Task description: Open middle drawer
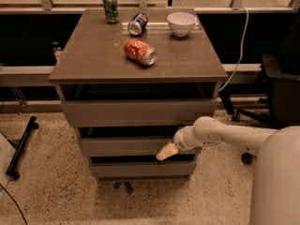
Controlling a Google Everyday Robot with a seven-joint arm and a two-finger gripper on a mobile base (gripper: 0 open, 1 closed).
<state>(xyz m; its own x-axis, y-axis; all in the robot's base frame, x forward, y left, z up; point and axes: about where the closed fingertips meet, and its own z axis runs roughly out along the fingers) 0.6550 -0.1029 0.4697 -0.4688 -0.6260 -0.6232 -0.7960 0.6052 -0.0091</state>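
Gripper point(167, 151) position: the pale yellowish tip of the single white arm point(220, 134) sits at the lower edge of the wide, flat, handle-less grey-brown middle drawer point(122, 146), right of the front's centre. It is level with the dark gap that separates that front from the one below. Contact looks likely but cannot be confirmed. Whether the gripper is spread or closed cannot be told either.

Governing relation: the middle drawer front lies directly above and behind the tip. Its long axis runs level, left to right, and most of its width extends to the gripper's left. The arm enters from the right. The front shows no handle, so the judgement is that purchase must come from the lower lip or the gap, with a straight pull out from the cabinet face. Because the hold is off-centre to the right, the drawer may skew as it comes out.

Count:
- Drawers, three: the taller grey-brown uppermost drawer front point(138, 111) above the gripper, the middle one at it, and the lowest grey-brown drawer front point(140, 169) just below.
- Cans, three, all on the brown cabinet-top surface point(89, 60), well above the gripper: an upright green can point(110, 7), a blue can on its side point(137, 24) and a red can on its side point(140, 52).
- Bowls, one: a white round bowl point(182, 23), same surface.
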